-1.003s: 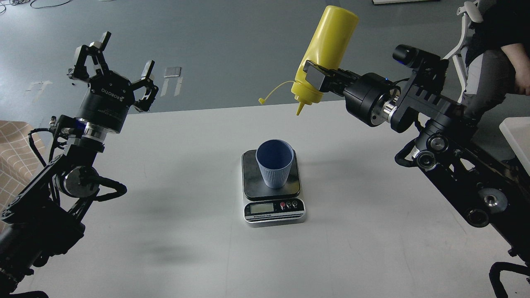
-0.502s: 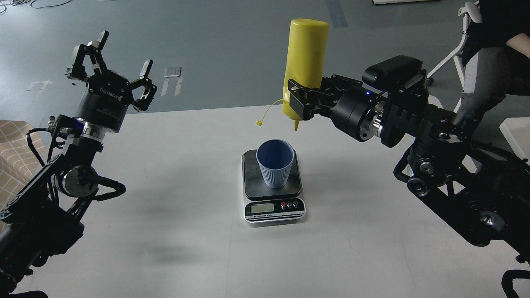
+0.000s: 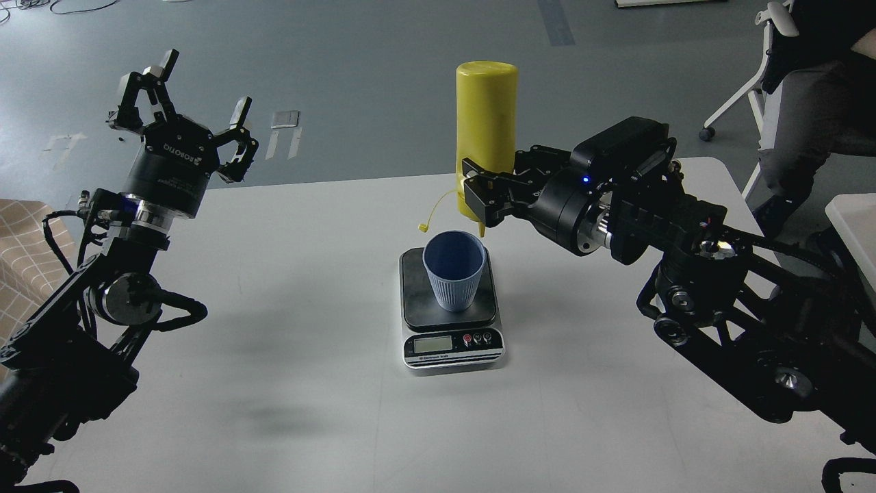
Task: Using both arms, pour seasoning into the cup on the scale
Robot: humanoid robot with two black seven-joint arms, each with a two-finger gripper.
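Note:
The yellow seasoning bottle point(image 3: 486, 116) hangs upside down, nozzle down, just above the far right rim of the light blue cup point(image 3: 454, 270). Its tethered cap stick point(image 3: 432, 213) dangles to the left. My right gripper point(image 3: 479, 198) is shut on the bottle near its neck. The cup stands upright on the dark platform of the scale point(image 3: 452, 346), silver display side toward me. My left gripper point(image 3: 181, 103) is open and empty, raised over the table's far left corner, well away from the cup.
The white table point(image 3: 287, 383) holds only the scale and cup. A chequered cloth surface point(image 3: 20, 239) is at the left edge. A white bin edge point(image 3: 855, 226) and an office chair with a seated person point(image 3: 807, 82) are at the right.
My right arm has carried the bottle left and down, turning it from tilted to fully upside down over the cup. The left arm has not moved.

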